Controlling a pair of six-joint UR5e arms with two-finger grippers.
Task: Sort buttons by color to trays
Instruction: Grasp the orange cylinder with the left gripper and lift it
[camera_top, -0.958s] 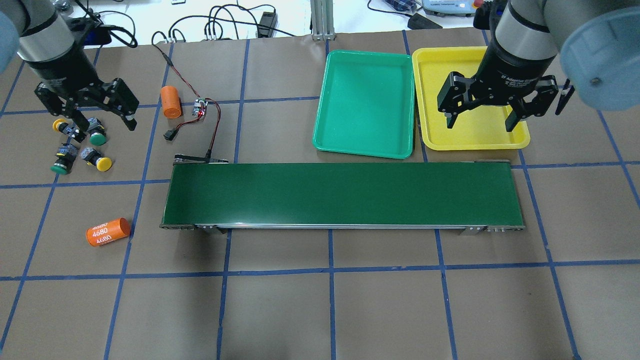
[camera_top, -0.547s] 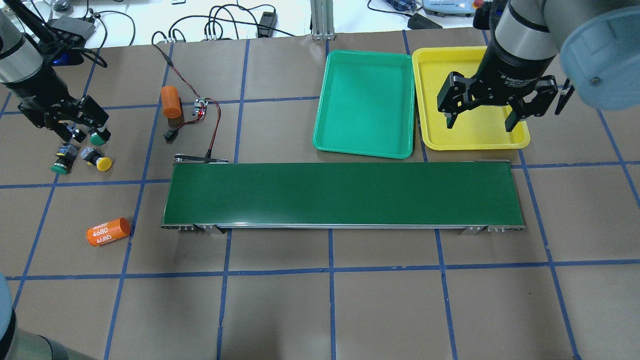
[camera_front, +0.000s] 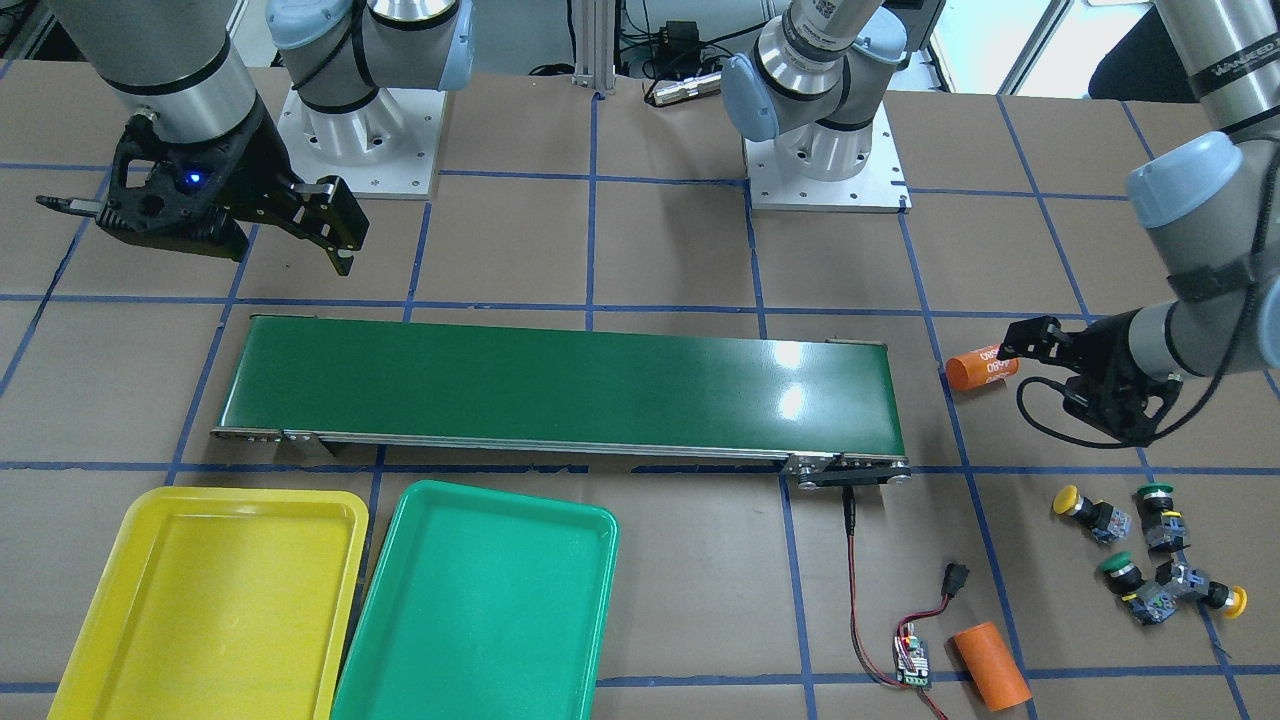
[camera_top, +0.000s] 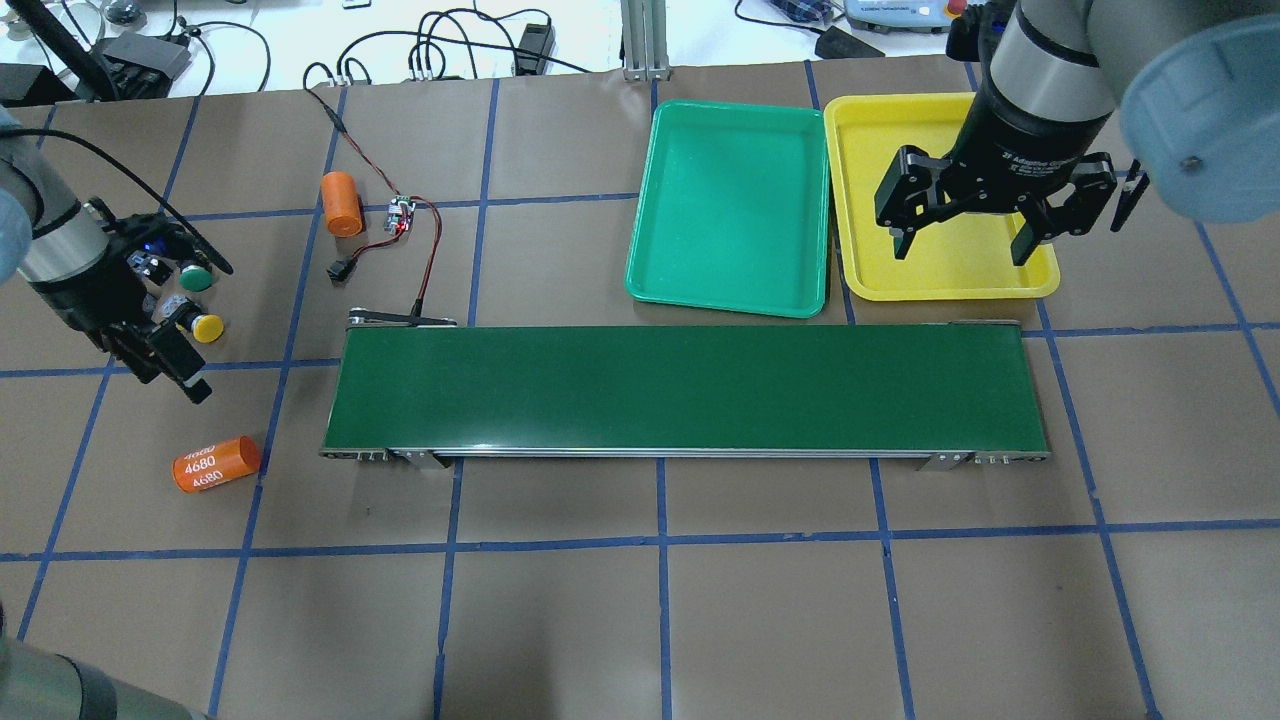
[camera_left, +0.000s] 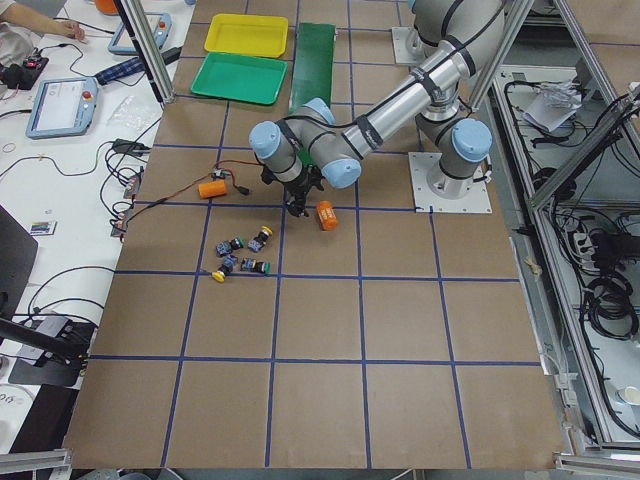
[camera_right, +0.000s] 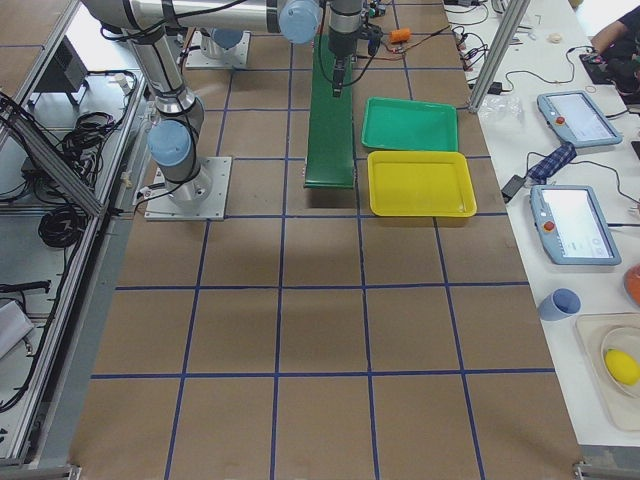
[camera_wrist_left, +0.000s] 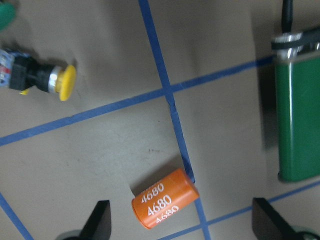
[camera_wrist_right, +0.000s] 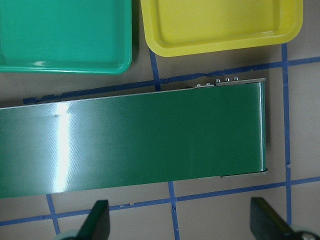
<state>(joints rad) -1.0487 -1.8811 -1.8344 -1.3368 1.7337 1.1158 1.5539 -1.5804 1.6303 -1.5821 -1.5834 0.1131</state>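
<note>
Four buttons lie loose on the table at my left: two yellow-capped (camera_front: 1070, 500) (camera_front: 1235, 600) and two green-capped (camera_front: 1157, 490) (camera_front: 1115, 566). The overhead view shows only one green (camera_top: 196, 278) and one yellow (camera_top: 207, 327); my arm hides the others. My left gripper (camera_front: 1040, 360) is open, empty and tilted, raised between the buttons and a labelled orange cylinder (camera_top: 215, 463). The left wrist view shows that yellow button (camera_wrist_left: 50, 80) and the cylinder (camera_wrist_left: 165, 200). My right gripper (camera_top: 960, 248) is open and empty high above the conveyor belt's right end. The teal green tray (camera_top: 735, 200) beside the yellow tray is empty.
A long dark-green conveyor belt (camera_top: 685, 385) runs across the middle of the table. A plain orange cylinder (camera_top: 342, 203) lies next to a small circuit board (camera_top: 402, 215) with red and black wires behind the belt's left end.
My left gripper has drawn back from over the buttons toward me and tilted, still open and empty. The buttons have stayed on the table. The right arm has not moved.
</note>
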